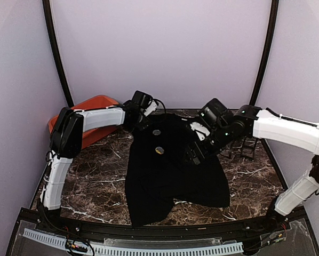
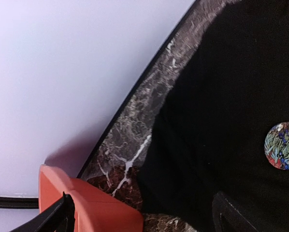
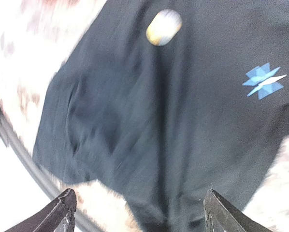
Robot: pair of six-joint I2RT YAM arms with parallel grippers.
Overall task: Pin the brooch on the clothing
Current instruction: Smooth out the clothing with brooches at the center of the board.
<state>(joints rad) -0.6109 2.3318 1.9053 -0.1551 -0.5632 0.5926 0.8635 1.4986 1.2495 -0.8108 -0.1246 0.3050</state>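
The dark marble table (image 1: 95, 176) carried the black T-shirt (image 1: 165, 186) spread flat across its middle, collar towards the far wall and hem towards the arm bases, with an orange bin (image 1: 93, 106) at the far left corner. The left gripper (image 2: 144, 217) hung over the shirt's far left shoulder, its jaws spread as wide as they go with nothing between them. The right gripper (image 3: 139, 203) hovered above the shirt's right side, jaws likewise wide apart and empty, though its wrist view was blurred. The light-blue starburst print (image 3: 264, 80) showed on the chest. Near it, apart from both grippers, the brooch (image 1: 159, 150) lay on the chest fabric as a small yellow-gold disc. The many-coloured round disc at the edge of the left wrist view was most likely a different piece. By the look of it the main work was done, with the brooch on the garment and both grippers let go of it. Whether the pin had actually gone through the cloth and caught could not be told, so what may remain is confirming that it holds.
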